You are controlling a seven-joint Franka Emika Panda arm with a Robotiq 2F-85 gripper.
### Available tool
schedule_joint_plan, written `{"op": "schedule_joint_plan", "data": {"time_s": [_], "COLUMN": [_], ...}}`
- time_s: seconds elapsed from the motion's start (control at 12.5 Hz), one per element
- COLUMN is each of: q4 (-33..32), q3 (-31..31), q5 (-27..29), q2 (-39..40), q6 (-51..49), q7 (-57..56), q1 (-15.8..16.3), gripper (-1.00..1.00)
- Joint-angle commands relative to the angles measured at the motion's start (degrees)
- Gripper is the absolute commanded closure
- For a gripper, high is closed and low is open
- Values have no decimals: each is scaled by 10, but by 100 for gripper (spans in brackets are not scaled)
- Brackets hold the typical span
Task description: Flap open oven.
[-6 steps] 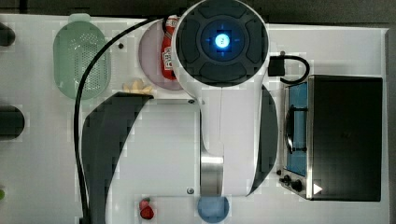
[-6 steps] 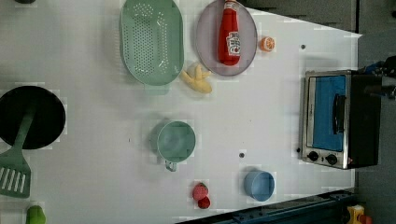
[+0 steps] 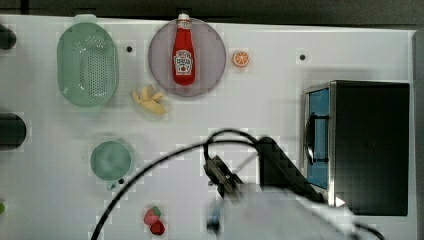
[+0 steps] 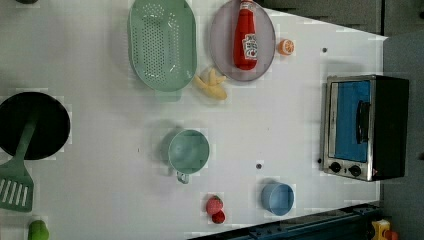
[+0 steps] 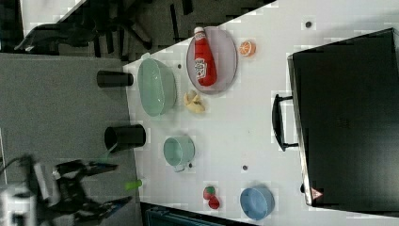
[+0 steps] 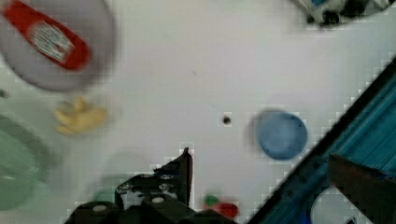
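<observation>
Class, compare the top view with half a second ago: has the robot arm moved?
Yes. The arm has swung toward the top view's bottom edge, uncovering the plate; the oven stays put.

- You have a white table (image 4: pixel 100 115) carrying everything.
- The oven (image 4: pixel 365 127) stands at the left view's right edge, door shut.
- A green colander (image 4: pixel 161 45) and a grey plate (image 4: pixel 220 45) sit side by side at the left view's top; a ketchup bottle (image 4: pixel 246 35) lies on the plate.
- An orange slice (image 4: pixel 286 47) lies just beside the plate.
- A yellow item, possibly a banana (image 4: pixel 212 85), lies below them.
- A green cup (image 4: pixel 188 151) sits mid-table.
- A blue bowl (image 4: pixel 277 198) and strawberries (image 4: pixel 215 208) lie near the bottom edge.
- A black pan (image 4: pixel 47 125) and a green spatula (image 4: pixel 15 180) sit at the left view's left.
</observation>
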Motion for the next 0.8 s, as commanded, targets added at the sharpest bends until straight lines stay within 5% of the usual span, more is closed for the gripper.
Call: {"op": "schedule_joint_plan", "data": {"time_s": [0.08, 0.56, 0.8], "q4": [-2, -6, -16], "q3": [-3, -9, -33], "q5": [1, 0, -3], "q2": [35, 37, 40], "q6": [18, 18, 19], "q7": [41, 41, -11], "q1": [-8, -10, -12], "gripper": [-89, 55, 65]}}
